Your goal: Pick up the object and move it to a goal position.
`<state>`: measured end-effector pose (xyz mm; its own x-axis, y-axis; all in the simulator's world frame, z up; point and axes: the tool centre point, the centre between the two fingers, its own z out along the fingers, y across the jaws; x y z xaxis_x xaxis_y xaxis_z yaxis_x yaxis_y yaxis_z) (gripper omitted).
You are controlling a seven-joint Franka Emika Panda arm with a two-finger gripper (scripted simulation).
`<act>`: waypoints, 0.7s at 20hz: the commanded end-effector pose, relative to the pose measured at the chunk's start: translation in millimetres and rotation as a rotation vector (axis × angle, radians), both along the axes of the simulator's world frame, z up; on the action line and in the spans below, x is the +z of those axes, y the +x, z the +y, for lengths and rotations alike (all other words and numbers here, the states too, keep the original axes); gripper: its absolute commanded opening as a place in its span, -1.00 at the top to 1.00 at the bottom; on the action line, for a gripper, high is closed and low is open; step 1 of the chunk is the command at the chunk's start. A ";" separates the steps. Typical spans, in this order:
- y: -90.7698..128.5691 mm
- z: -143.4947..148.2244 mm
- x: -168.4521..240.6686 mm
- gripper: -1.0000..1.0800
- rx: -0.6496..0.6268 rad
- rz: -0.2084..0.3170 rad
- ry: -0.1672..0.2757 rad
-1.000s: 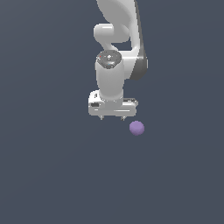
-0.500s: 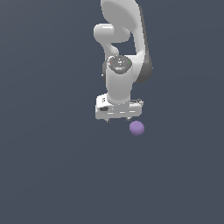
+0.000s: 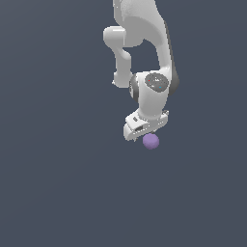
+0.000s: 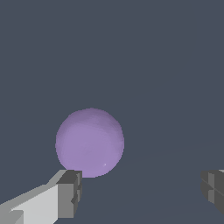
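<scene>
The purple ball (image 3: 151, 141) (image 4: 90, 142) is seen resting on the dark grey surface (image 3: 58, 183), directly beneath the white gripper (image 3: 143, 131) (image 4: 140, 190). The fingers (image 4: 70, 192) are spread wide apart, with nothing held between them. The ball lies just beside one fingertip, offset from the gap's middle.

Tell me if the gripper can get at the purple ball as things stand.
Probably yes. The gripper is open and wider than the purple ball, and nothing lies between them. But the ball sits off-centre, close to one finger, so a sideways correction looks needed first.
</scene>
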<state>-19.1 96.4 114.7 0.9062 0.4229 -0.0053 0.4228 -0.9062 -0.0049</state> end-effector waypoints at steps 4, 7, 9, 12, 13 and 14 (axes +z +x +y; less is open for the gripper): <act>-7.6 30.1 -16.6 -0.92 0.158 -0.005 -0.002; -10.5 40.0 -21.8 -0.92 0.209 -0.006 -0.002; -11.8 44.0 -24.0 -0.92 0.230 -0.007 -0.002; -12.6 46.3 -25.2 -0.92 0.242 -0.007 -0.001; -12.4 45.4 -24.6 -0.92 0.235 -0.006 -0.001; -12.4 45.3 -25.0 -0.92 0.235 -0.006 -0.001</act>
<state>-31.7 142.1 89.9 0.7828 0.6223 -0.0008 0.6223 -0.7828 -0.0008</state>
